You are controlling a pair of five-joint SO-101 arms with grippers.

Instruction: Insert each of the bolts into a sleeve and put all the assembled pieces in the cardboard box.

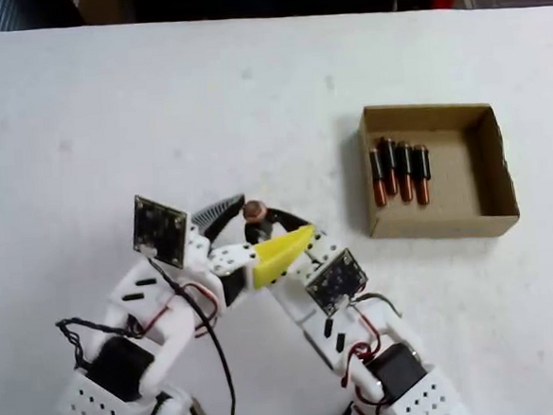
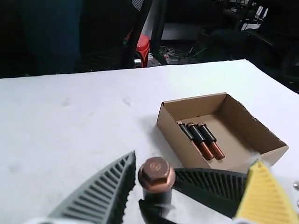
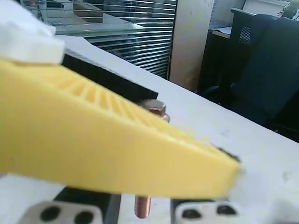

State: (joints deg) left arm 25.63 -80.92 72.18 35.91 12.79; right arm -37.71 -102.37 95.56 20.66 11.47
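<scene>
Right gripper (image 1: 264, 223) clamps the bolt (image 1: 254, 210) upright, near the cardboard box (image 1: 441, 226) — left gripper (image 1: 277, 217) spread wide, straddling it — four assembled pieces (image 1: 399, 172) inside the box.

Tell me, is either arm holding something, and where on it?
The right gripper clamps an upright bolt around its middle, where the black sleeve sits; head above, tip below. The left gripper does not grip it.

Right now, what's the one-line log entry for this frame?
left gripper: open around bolt | right gripper: shut on upright bolt | cardboard box: four assembled pieces inside
</scene>
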